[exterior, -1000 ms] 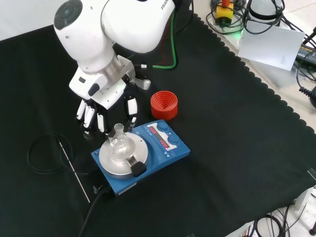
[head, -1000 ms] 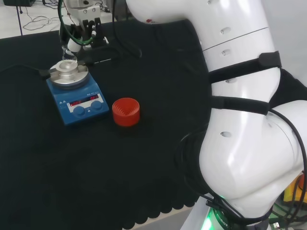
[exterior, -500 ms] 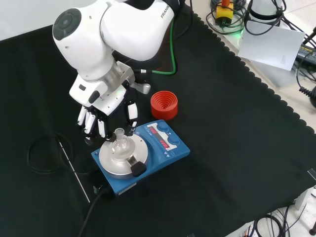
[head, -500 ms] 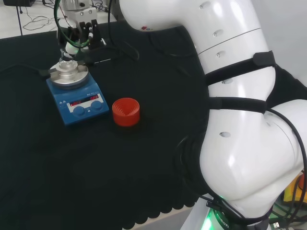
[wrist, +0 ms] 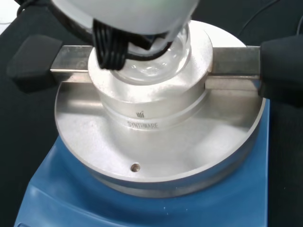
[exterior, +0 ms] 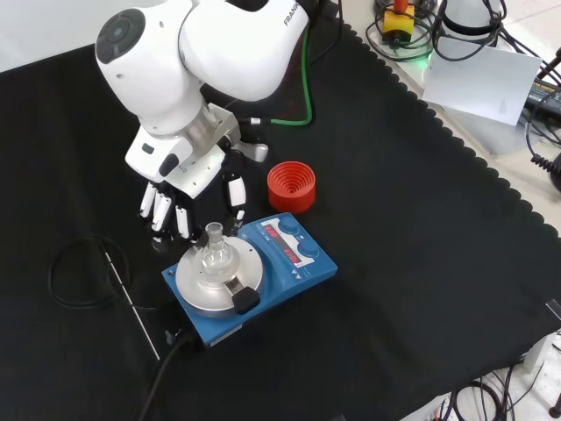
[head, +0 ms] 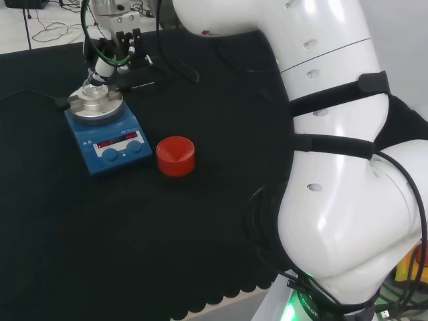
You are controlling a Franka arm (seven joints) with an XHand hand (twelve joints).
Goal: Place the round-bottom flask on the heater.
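Observation:
A small clear round-bottom flask [exterior: 215, 255] sits neck up in the silver metal block [exterior: 210, 281] on the blue heater [exterior: 280, 263]. In the wrist view the flask's bulb [wrist: 151, 71] rests in the block's well [wrist: 156, 118]. My black and white hand [exterior: 188, 189] hangs just beyond the flask in the front view. Its fingers [exterior: 162, 215] point down, fairly straight, and touch the glass at the neck. In the head view the hand [head: 110, 53] is above and behind the flask [head: 92, 90] and heater [head: 107, 137]. The flask is held by its neck.
A red ribbed ring stand [exterior: 291, 186] stands beside the heater, also in the head view [head: 176, 155]. A thin metal rod [exterior: 131, 298] and a black cable loop [exterior: 74, 272] lie left of the heater in the front view. The cloth's scalloped edge [exterior: 491, 184] runs along the right.
The hand has barely moved since the earlier frames. The flask stays in the heater's block.

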